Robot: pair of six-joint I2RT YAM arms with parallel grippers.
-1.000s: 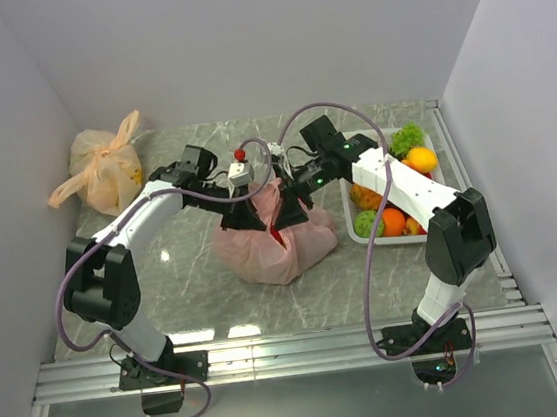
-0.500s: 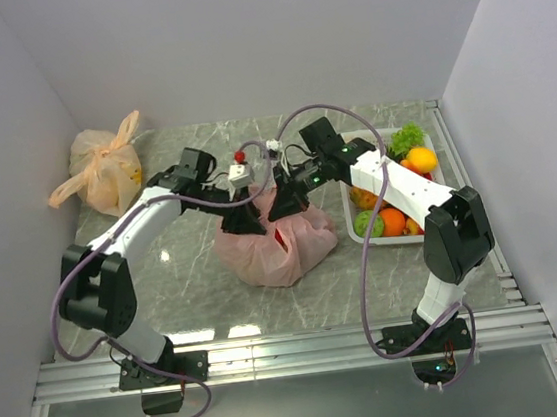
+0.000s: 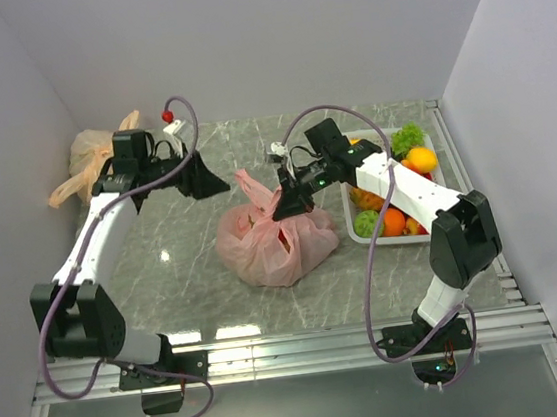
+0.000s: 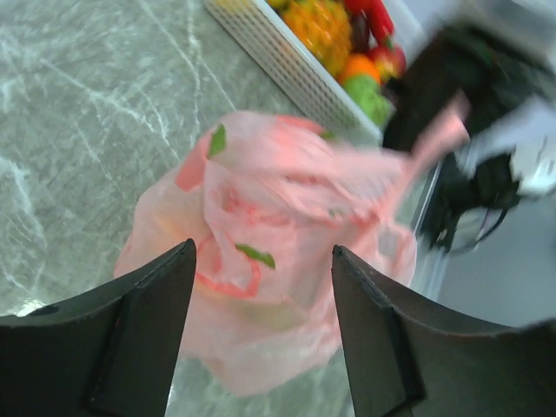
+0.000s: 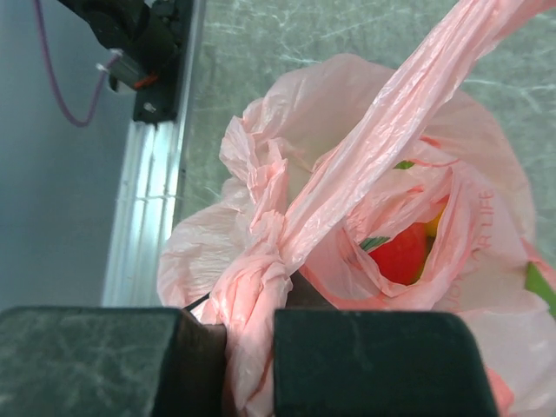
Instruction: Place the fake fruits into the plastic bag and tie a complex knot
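Note:
The pink plastic bag (image 3: pixel 273 247) sits mid-table with fake fruits inside; a red one (image 5: pixel 400 256) shows through its mouth. My right gripper (image 3: pixel 286 206) (image 5: pixel 250 317) is shut on a twisted handle of the bag just above a knot, and the other handle strip (image 5: pixel 408 95) runs away up and right. My left gripper (image 3: pixel 213 184) (image 4: pixel 262 252) stands open and empty, apart from the bag, up and to its left. In the left wrist view the bag (image 4: pixel 278 243) lies beyond the fingers. More fake fruits (image 3: pixel 393 221) lie in the white basket (image 3: pixel 353 222).
A pale orange knotted bag (image 3: pixel 98 167) sits in the far left corner, close behind the left arm. The white basket (image 4: pixel 287 65) stands right of the pink bag, near the right wall. An aluminium rail (image 5: pixel 143 217) runs along the table's near edge.
My left gripper has opened, let go of the bag and swung back to the far left. My right gripper has shut on the handle and stays at the bag.

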